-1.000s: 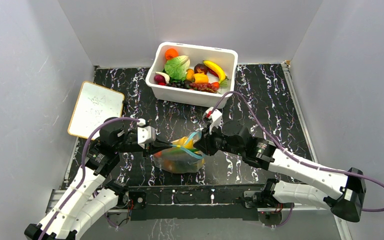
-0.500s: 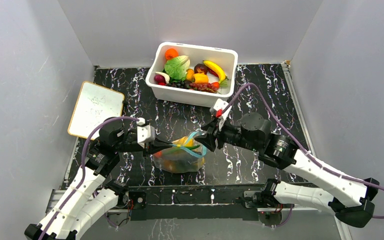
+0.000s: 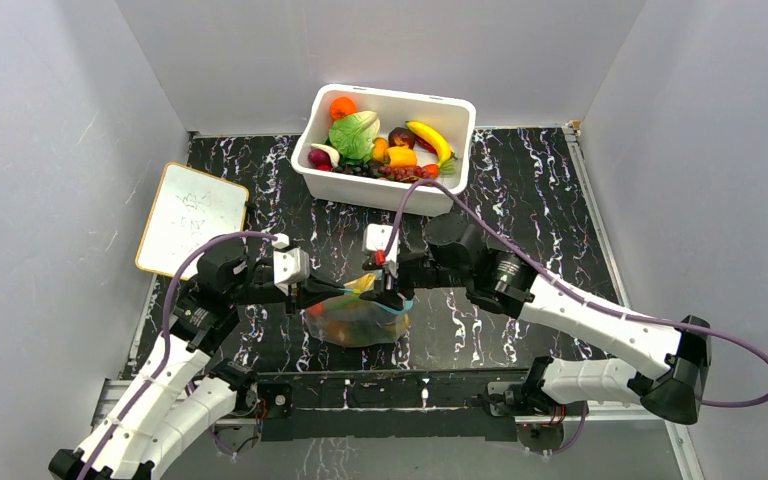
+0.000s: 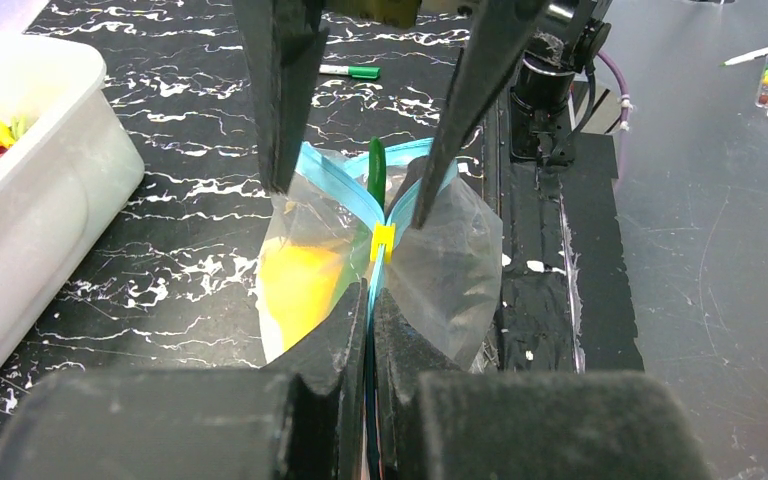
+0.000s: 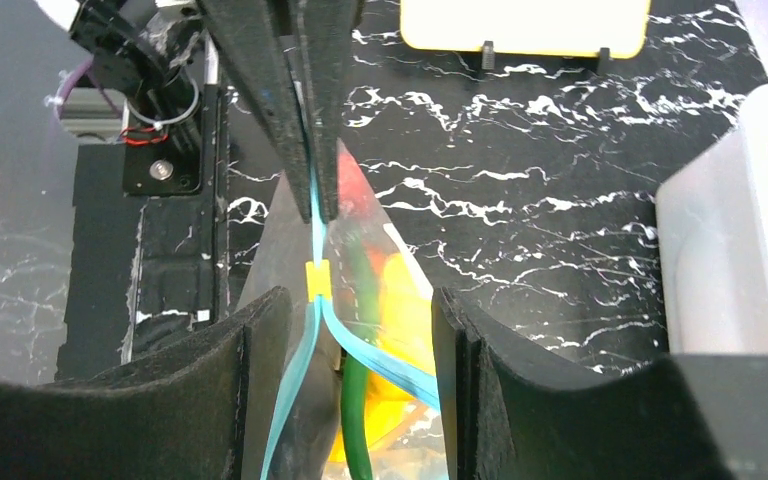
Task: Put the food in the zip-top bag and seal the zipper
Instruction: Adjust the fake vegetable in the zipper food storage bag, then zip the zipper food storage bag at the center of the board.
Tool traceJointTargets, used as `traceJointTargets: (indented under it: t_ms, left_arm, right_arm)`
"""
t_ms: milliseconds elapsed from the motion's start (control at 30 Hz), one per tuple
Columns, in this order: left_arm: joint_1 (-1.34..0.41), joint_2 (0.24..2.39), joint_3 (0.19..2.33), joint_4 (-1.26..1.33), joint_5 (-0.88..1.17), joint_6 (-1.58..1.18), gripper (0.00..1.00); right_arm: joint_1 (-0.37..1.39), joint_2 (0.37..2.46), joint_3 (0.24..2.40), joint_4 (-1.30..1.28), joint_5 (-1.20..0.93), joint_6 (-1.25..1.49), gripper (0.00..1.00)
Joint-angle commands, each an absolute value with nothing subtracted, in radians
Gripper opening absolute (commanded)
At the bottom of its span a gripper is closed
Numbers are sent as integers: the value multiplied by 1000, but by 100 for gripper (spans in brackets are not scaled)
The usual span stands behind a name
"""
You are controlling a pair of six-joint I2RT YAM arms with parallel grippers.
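At mid-table, left side: pinching the zip-top bag by its zipper end with the left gripper, jaws pressed together. Further right: just swung back in with the right gripper, now spread astride the yellow slider. With food inside, sealing pending.

Clear zip-top bag with teal-blue zipper (its slider yellow) shows orange, yellow and green food on a black, white-veined table; a white tub sits at twelve o'clock.
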State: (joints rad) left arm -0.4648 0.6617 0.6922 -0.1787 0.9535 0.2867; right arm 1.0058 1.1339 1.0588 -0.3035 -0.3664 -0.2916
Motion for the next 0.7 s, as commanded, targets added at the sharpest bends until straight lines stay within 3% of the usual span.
traceJointTargets:
  t_ms: [0,133,533,667]
  left_arm:
    - [-464,634,720,-116,966,268,0]
    - [-465,630,722,-112,957,262,0]
    - [-465,605,696,-66,952,203,0]
    - [-465,598,696,-52,945,183,0]
  right_arm:
    - [1024,1153,1121,-222,-447,-368,51]
    - [1030,1169,1116,-220,-451,-373,49]
    - [1031,1178,1097,-182,-442,-334,22]
    - [1031,1188,1105,-194,-430,-309,22]
